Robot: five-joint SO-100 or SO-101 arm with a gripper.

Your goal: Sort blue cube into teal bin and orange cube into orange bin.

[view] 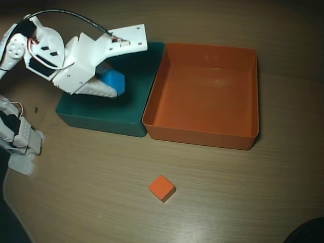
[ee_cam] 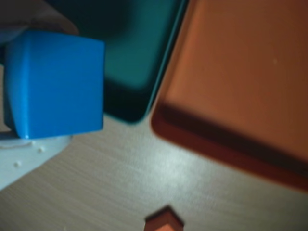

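Note:
My gripper [view: 123, 73] is shut on the blue cube [view: 114, 81] and holds it tilted over the teal bin [view: 101, 115]. In the wrist view the blue cube [ee_cam: 55, 84] fills the left side, squeezed between a blurred finger above and a white finger [ee_cam: 24, 156] below, with the teal bin [ee_cam: 139, 48] behind it. The orange bin [view: 202, 96] stands right beside the teal one, touching it, and holds nothing; it also fills the wrist view's right, the orange bin [ee_cam: 240, 72]. The orange cube [view: 162, 188] lies on the table in front of the bins, and the orange cube [ee_cam: 164, 222] peeks in at the bottom edge.
The white arm [view: 55, 55] reaches in from the left, over the teal bin's left half. Its base [view: 20, 139] stands at the table's left edge. Bare wooden table [view: 243, 192] surrounds the orange cube.

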